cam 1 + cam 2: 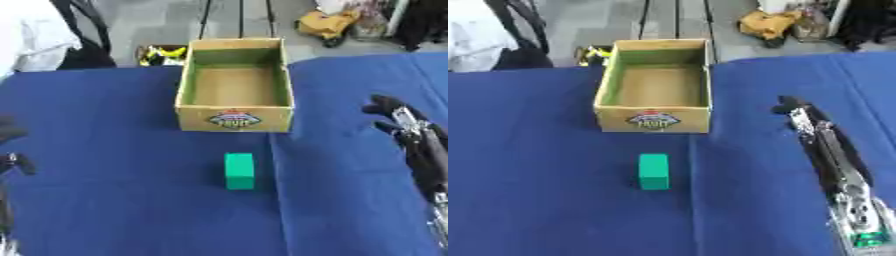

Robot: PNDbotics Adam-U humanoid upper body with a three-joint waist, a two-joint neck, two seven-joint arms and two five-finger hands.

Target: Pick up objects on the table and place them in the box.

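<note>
Blue table (114,150); box (234,118) holds nothing; green block (239,171) near.

Both views look steeply down from the robot's head onto the blue table (105,150), facing away from the robot toward the floor beyond the far edge. They share nearly the whole scene: the cardboard box (234,82) at the far middle and the green block (239,171) nearer. In the right eye view everything sits slightly further left.
</note>
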